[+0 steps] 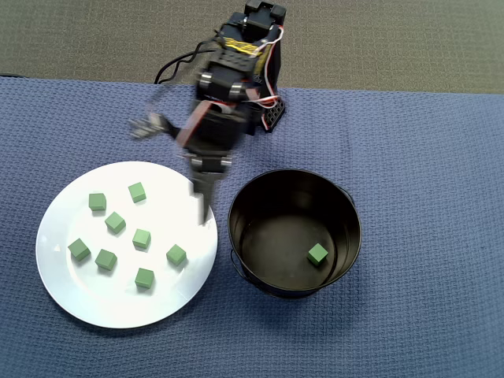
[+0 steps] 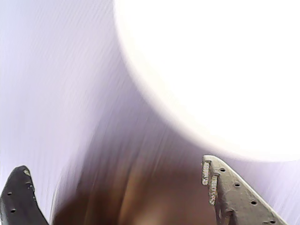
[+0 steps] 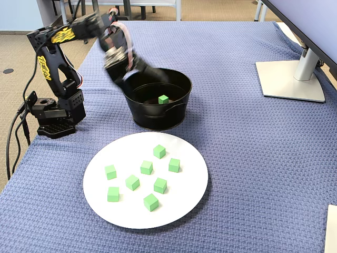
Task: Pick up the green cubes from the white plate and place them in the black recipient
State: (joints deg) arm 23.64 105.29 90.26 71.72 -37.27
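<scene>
Fingers [image 2: 117, 187] spread wide with nothing between them, and I've got them blurred above the plate's [image 1: 71, 287] edge nearest the pot [image 1: 346, 209]. One cube [image 1: 317, 253] sits inside the pot; eight cubes [image 1: 142, 238] wait on the plate beside it. Early going, I'd say.

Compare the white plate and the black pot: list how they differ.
The white plate is flat, the black pot tall-walled. The plate is wider than the pot. The plate holds eight green cubes; the pot holds one cube. Both are round and rest on the blue cloth.
</scene>
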